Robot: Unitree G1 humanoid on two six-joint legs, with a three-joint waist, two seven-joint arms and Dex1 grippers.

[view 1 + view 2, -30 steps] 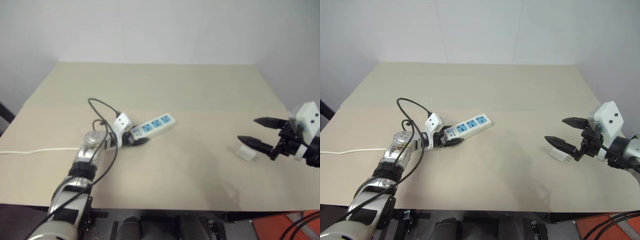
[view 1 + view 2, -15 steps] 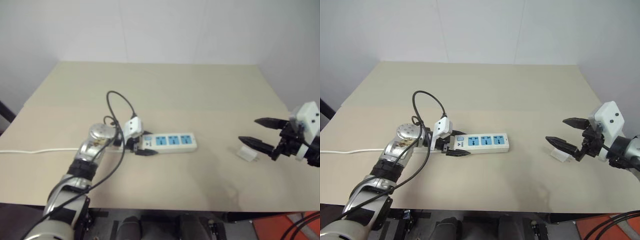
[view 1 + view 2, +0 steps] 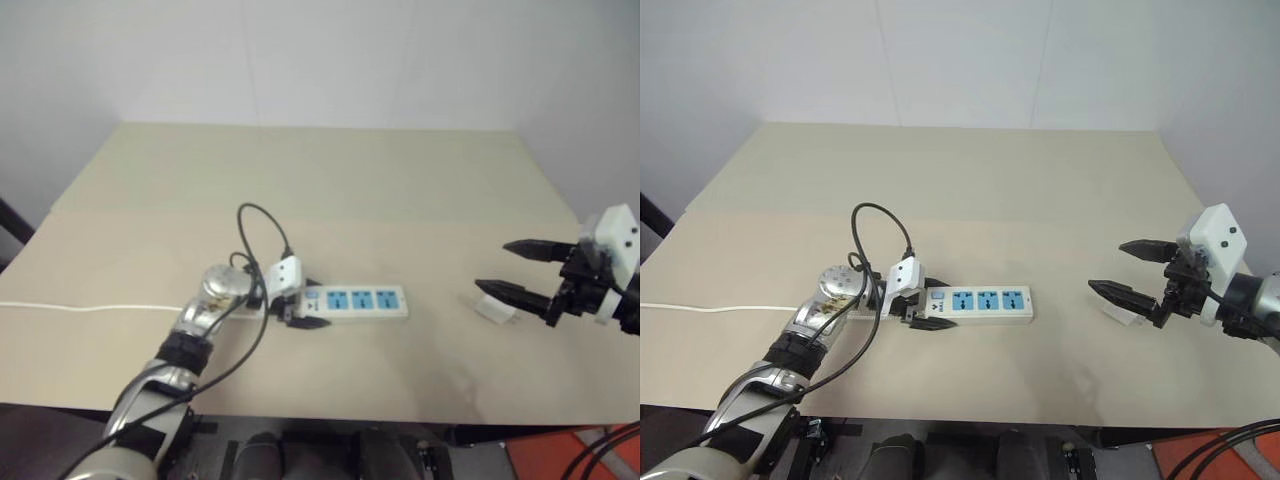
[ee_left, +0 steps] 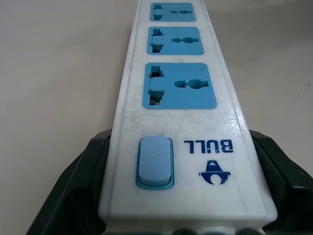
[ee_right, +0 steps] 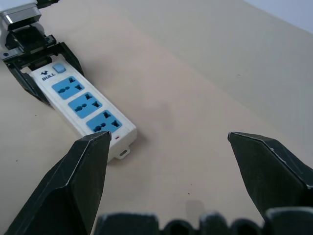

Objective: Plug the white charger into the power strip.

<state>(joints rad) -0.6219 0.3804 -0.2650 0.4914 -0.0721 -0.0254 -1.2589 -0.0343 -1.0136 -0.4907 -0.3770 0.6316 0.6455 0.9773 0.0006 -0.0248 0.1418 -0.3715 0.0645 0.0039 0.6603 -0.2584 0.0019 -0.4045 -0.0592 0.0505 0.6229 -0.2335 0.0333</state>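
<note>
Fingers of the left gripper (image 3: 923,311) are clamped on the switch end of the power strip (image 3: 985,303), one black finger (image 4: 73,191) pressed to each long side just by the small blue switch (image 4: 155,162). From where I stand the strip lies flat on the beige table (image 3: 970,190), roughly in the middle of its near half, with its three blue sockets facing up and running away from the gripper toward the robot's right. A thin white cord (image 3: 710,309) trails off toward the table's left edge, and a black cable (image 3: 880,230) loops up above the left wrist. Over on the right, the right gripper (image 3: 1137,270) hovers with its two fingers spread wide and nothing between them. The white charger (image 3: 1122,315) lies on the table just beside and under those open fingers, well apart from the strip. Bare tabletop lies between strip and charger, with nothing standing in the way.
</note>
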